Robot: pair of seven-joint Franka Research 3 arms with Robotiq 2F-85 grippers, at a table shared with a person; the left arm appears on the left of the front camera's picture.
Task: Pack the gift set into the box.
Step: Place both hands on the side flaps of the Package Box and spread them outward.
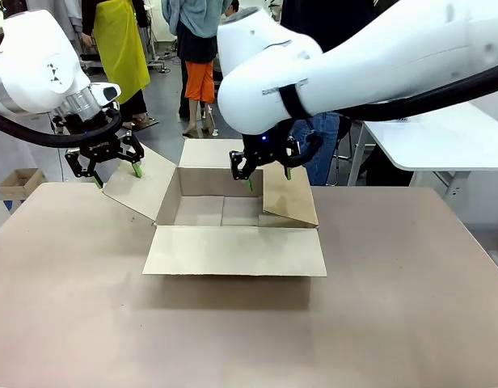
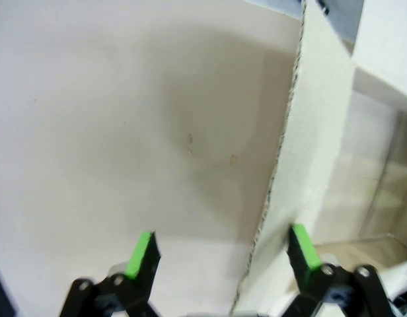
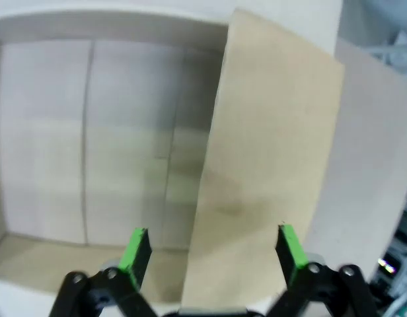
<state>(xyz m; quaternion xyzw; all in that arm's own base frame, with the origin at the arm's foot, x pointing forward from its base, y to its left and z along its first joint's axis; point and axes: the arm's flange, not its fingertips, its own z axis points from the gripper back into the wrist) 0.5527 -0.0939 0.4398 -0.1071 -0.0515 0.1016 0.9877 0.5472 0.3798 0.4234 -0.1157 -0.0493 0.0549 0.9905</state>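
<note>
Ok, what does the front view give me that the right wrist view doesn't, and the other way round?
Front view adds: the left gripper, open at the left flap of the box, three flaps spread, the table, and people beyond. Right wrist view adds: a close look straight down at the box's floor and its seams. Both: the open right gripper over the right flap.

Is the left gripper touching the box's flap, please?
Cannot tell. The left wrist view shows the left gripper open astride the edge of the flap, with neither contact nor gap plain.
</note>
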